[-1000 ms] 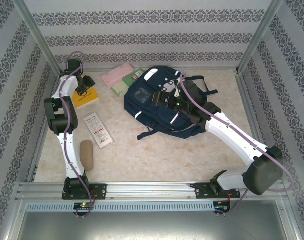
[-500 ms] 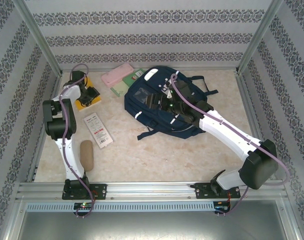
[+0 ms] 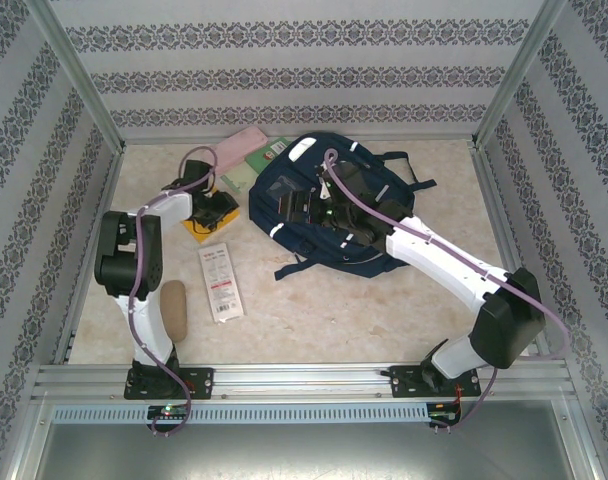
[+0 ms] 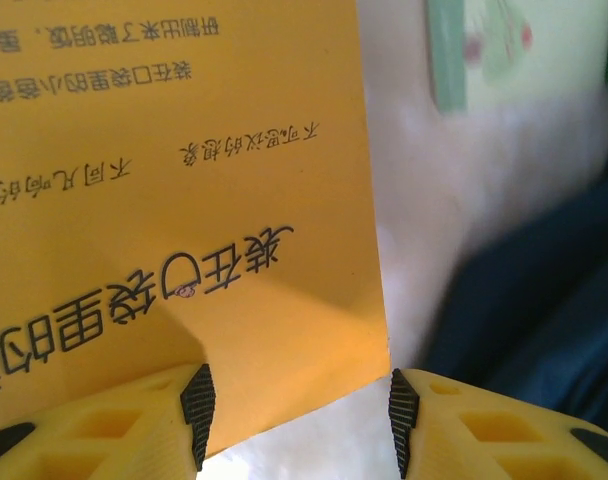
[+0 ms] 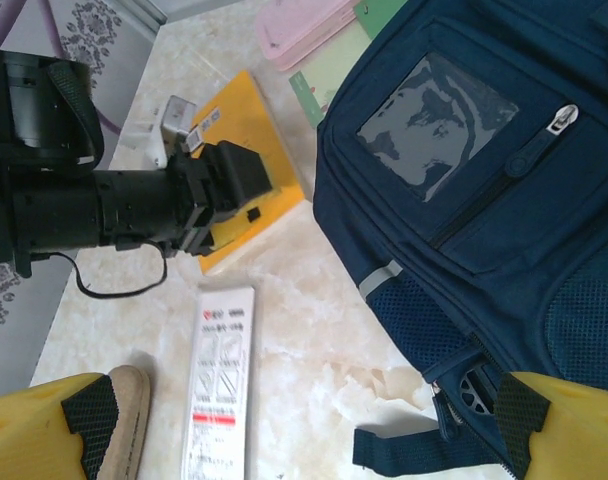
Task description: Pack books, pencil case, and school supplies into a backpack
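While the navy backpack [image 3: 266, 208] is lying flat on the marbled worktop [image 3: 334, 310] with its clear-window pocket facing up, the left end effector [image 4: 299, 420] is hanging just off the backpack's left side, low over the yellow-orange book [image 4: 184, 200]. Its fingers are standing partly spread, with the book's near corner sitting between them and the book's edge running right up to one pad. Whether the pair is actually pinching the book I cannot tell. The book itself is lying close beside the backpack's left flank, apart from the fabric.

The right end effector [image 5: 309, 425] is hovering above the left part of the backpack. Its fingers are spread wide, and nothing is sitting between them.

Off the backpack's top-left corner the pale pink pencil case [image 3: 239, 145] is lying on the worktop, and a green book [image 3: 246, 170] is lying against it, reaching towards the backpack. Further to the backpack's left, and nearer the arm bases, the long white packet [image 3: 222, 282] with red markings is lying flat. The tan oblong piece [image 3: 174, 308] is sitting just beyond that packet, on the side away from the backpack.
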Robot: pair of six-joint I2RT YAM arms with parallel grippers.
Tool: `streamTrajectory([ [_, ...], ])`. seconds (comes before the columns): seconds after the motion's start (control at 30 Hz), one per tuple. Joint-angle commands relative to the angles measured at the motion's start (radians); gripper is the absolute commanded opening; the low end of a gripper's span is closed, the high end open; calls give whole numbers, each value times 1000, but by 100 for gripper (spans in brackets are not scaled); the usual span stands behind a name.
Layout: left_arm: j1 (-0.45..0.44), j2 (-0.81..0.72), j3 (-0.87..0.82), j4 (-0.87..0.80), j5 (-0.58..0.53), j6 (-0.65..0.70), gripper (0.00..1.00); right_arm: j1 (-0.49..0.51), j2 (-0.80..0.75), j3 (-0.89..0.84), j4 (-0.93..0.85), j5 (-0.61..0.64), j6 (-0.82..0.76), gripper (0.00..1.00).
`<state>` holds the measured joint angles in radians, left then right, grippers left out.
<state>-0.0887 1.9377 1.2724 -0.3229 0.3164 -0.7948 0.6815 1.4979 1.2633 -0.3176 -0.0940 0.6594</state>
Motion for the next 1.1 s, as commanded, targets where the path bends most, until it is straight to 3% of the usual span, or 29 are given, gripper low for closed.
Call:
streamTrajectory([
  [0.0, -49, -30, -26, -42, 18, -49, 53, 11, 15, 30, 18, 1, 14, 98],
  [0.43, 17, -146, 9, -174, -83, 48, 57, 35, 242, 223, -24, -68, -89, 98],
  [0.57, 86, -118, 11, -147, -53, 80, 53, 45, 359, 345, -60, -132, -119, 98],
  [0.73, 97, -40, 100, -138, -11, 101, 50, 71, 496, 479, -67, -139, -136, 98],
  [0.97, 93, 24, 61, -49, 43, 0, 44, 71, 675, 649, -66, -169, -99, 80],
  [1.07, 93, 9, 19, -103, 17, -6, 41, 73, 734, 706, -70, -195, -88, 73],
])
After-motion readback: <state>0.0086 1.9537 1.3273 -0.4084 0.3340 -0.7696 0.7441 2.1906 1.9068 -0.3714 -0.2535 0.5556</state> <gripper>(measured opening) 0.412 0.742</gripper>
